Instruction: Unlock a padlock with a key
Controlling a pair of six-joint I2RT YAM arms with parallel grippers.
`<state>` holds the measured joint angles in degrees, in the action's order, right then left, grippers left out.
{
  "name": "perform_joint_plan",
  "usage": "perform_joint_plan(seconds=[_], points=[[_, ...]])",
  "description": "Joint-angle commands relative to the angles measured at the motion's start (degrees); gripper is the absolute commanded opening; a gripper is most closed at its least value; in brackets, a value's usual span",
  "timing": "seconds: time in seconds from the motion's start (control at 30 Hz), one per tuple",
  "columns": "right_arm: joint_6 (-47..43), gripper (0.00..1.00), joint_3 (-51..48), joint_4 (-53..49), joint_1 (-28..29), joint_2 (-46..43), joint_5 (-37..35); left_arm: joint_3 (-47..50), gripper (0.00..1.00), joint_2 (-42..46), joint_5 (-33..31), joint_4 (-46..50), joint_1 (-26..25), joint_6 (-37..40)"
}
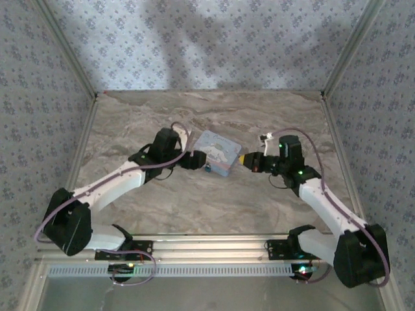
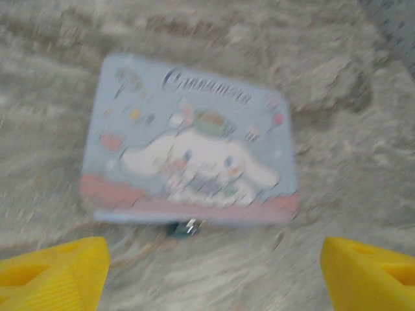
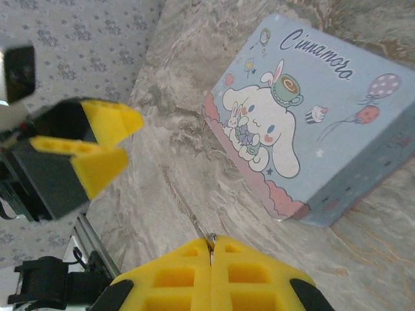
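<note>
**A:** Where is the padlock [image 2: 185, 227] sitting?

**B:** It's lying against the box [image 2: 194, 84], at the edge nearest the left gripper [image 2: 214, 259]. It's small and blurred.

**A:** Why is that gripper hovering there, fingers spread wide?

**B:** Probably it's lining up to steady the lock. The right gripper [image 3: 211, 245] is hanging off the box's opposite side, with its fingers pressing together on a thin metal sliver. That's likely the key [image 3: 202, 228], though I can't be sure.

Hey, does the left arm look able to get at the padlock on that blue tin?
Probably yes: the left tool, open, faces the padlock on the tin's near edge, with bare table between them.
</note>
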<state>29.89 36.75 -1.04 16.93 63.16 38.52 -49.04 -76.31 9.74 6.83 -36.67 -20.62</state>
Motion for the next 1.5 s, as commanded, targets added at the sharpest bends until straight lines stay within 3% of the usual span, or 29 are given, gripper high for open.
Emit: perform_joint_plan(seconds=[0.0, 0.3, 0.6, 1.47], points=[[2.16, 0.02, 2.02, 7.84, 2.14, 4.48, -1.84, 5.68, 0.85, 2.22, 2.30, -8.58, 0.85, 0.58], [3.56, 0.01, 8.14, 16.23, 4.61, 19.22, -1.17, 8.96, 0.80, -7.06, 8.80, -17.56, 1.24, -0.35], [3.08, 0.00, 14.69, 15.40, 5.53, 29.97, -2.14, 7.49, 0.71, -17.18, 12.06, -26.63, 1.07, -0.96], [0.16, 0.00, 15.23, 8.86, 6.35, 32.90, -6.16, -0.44, 0.53, -29.13, 12.89, -26.26, -0.82, 1.15]])
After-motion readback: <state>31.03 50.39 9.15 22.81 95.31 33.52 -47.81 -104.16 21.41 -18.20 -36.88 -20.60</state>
